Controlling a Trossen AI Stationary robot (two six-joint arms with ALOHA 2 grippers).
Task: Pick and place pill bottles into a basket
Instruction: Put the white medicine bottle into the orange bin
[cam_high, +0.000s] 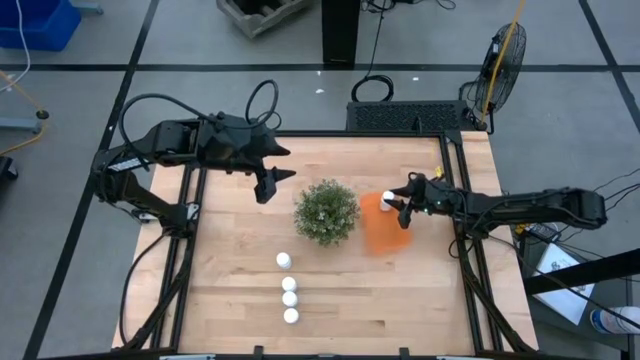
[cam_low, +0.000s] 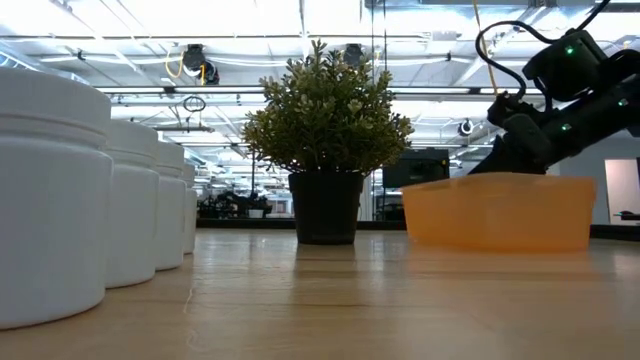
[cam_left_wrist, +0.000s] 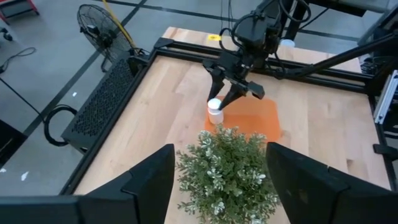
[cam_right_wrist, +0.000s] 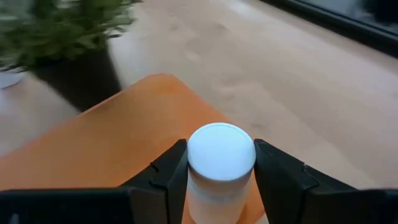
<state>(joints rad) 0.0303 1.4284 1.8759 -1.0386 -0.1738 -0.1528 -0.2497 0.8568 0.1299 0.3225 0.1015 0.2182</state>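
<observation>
My right gripper (cam_high: 397, 208) is shut on a white pill bottle (cam_high: 388, 199) over the back end of the orange basket (cam_high: 385, 232); it also shows in the left wrist view (cam_left_wrist: 233, 99). The basket stands to the right of the potted plant (cam_high: 326, 212). Several more pill bottles (cam_high: 289, 290) stand upright in a row on the table near its front edge, and they fill the left of the low view (cam_low: 50, 200). My left gripper (cam_high: 266, 186) is open and empty, in the air to the left of the plant. My right gripper pinches the bottle's two opposite sides (cam_right_wrist: 219, 186), just below its cap (cam_right_wrist: 221, 152), between its two fingers (cam_right_wrist: 169, 174). The fingers come slanting down from the table's right. The bottle stands upright over the basket's inside (cam_right_wrist: 124, 137); whether its base rests there, I cannot tell.
The bushy plant in a dark pot (cam_low: 328, 130) stands at mid-table between my two arms. A dark metal frame (cam_high: 460, 240) runs along the table's sides. Bare wood lies at the near right (cam_high: 400, 300).
</observation>
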